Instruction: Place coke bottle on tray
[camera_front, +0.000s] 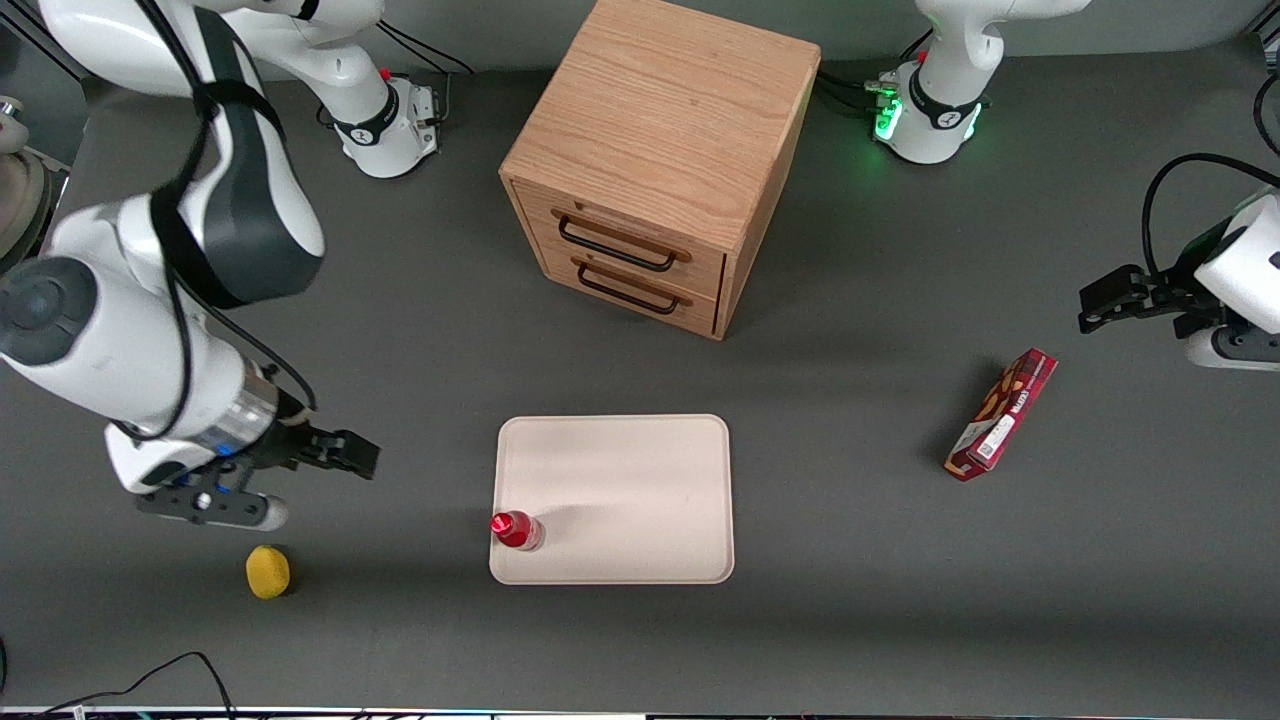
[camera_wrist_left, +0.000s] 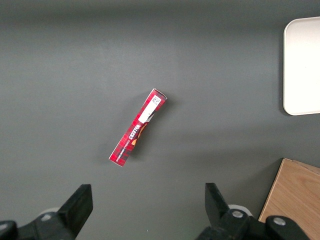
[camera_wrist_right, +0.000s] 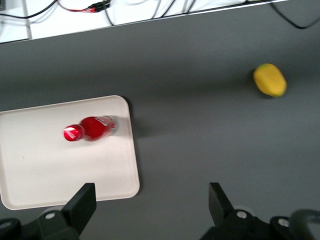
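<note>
1. Yellow lemon-like object (camera_front: 268, 571) lies on the surface (camera_front: 860, 620) nearest the front camera, below the gripper.
2. Coke bottle (camera_front: 517, 530) stands upright on the tray (camera_front: 640, 480), close to the rim corner toward the working arm's end.
3. Gripper (camera_front: 345, 452) hangs above the surface, well apart from the bottle, fingers spread, holding nothing.
4. Risk: the bottle sits near the tray edge; a brush from the arm could tip it off.
5. Red snack box (camera_front: 1002, 413) toward the parked arm's end; lettering not legible. Bottle label unreadable.
6. Wooden drawer cabinet (camera_front: 660, 160) farthest.
</note>
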